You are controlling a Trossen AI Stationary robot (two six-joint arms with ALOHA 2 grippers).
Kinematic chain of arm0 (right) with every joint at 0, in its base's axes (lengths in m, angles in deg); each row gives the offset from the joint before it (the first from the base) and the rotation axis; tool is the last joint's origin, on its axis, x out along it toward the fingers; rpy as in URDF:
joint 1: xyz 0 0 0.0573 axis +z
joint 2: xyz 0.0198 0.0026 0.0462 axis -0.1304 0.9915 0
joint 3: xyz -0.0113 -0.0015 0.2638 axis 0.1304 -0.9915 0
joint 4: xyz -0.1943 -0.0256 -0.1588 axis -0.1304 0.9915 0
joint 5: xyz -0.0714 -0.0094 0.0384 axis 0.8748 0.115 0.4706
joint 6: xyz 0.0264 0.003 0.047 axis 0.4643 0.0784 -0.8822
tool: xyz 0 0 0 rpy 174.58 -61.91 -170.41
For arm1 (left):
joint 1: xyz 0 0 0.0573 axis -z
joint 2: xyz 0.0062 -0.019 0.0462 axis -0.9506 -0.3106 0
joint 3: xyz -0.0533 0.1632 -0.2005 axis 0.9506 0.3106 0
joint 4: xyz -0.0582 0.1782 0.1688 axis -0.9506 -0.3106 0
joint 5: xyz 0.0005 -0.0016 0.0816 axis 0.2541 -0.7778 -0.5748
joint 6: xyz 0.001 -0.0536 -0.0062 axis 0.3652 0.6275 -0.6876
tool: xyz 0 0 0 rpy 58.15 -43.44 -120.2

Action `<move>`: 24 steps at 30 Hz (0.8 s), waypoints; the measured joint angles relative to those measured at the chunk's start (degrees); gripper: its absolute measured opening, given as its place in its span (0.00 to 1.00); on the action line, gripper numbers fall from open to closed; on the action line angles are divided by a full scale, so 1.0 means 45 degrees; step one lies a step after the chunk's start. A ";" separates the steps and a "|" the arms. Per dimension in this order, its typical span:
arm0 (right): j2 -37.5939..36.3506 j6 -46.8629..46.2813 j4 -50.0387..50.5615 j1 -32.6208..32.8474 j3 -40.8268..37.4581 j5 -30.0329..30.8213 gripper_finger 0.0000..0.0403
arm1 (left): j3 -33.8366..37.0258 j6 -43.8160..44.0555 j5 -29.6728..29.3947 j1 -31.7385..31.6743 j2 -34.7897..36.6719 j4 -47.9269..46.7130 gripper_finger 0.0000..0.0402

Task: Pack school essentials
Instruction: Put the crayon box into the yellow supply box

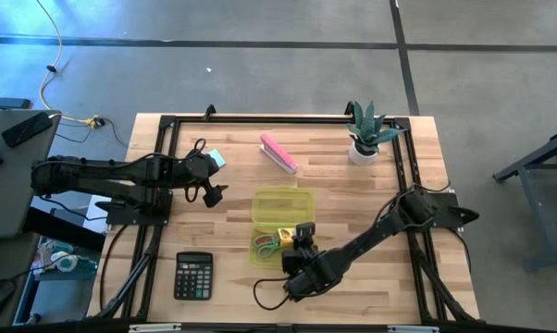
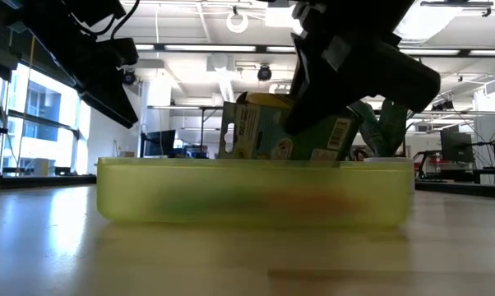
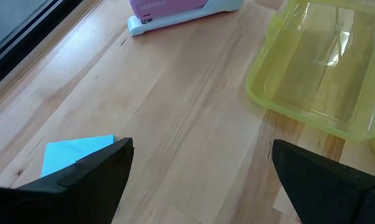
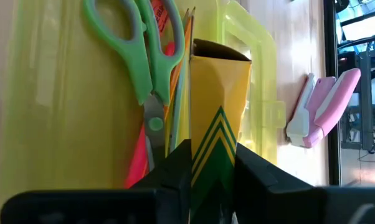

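Observation:
A see-through yellow-green case (image 1: 267,252) lies on the table, its open lid (image 1: 283,203) flat behind it. Green-handled scissors (image 4: 137,56) and thin orange-red pens (image 4: 175,93) lie inside the case. My right gripper (image 4: 213,152) reaches over the case's right side (image 1: 300,242), shut on the yellow crayon box (image 1: 285,235). The light-blue note pad (image 3: 78,152) lies flat on the table. My left gripper (image 3: 200,168) hangs open just in front of it (image 1: 209,188), and one finger hides part of the pad. My right gripper pinches the crayon box between its two fingers (image 4: 175,168) across the box's narrow width, at the green-chevron end (image 4: 215,134). It comes slanting down from the table's near right. The box is tilted, its open end (image 4: 218,53) pointing away, its lower part inside the case (image 2: 272,123).
A pink oblong block (image 1: 278,153) lies behind the lid. A black calculator (image 1: 193,275) sits near the front left. A potted plant (image 1: 366,134) stands at the far right. Bare wood (image 3: 194,112) shows between the pad and the lid.

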 joint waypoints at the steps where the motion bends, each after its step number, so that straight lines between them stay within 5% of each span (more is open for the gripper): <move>1: -0.0001 0.0000 -0.0006 0.0000 0.0000 -0.0067 0.19 | 0.0000 -0.0002 0.0000 0.0000 0.0000 0.0000 0.93; 17: -0.0010 -0.0361 -0.0034 0.0041 0.0000 -0.0753 0.43 | 0.0000 -0.0005 0.0000 -0.0005 0.0000 0.0000 0.93; 24: -0.0010 -0.0774 -0.0010 0.0141 0.0002 -0.0763 0.46 | 0.0000 -0.0005 0.0000 -0.0005 0.0000 0.0000 0.93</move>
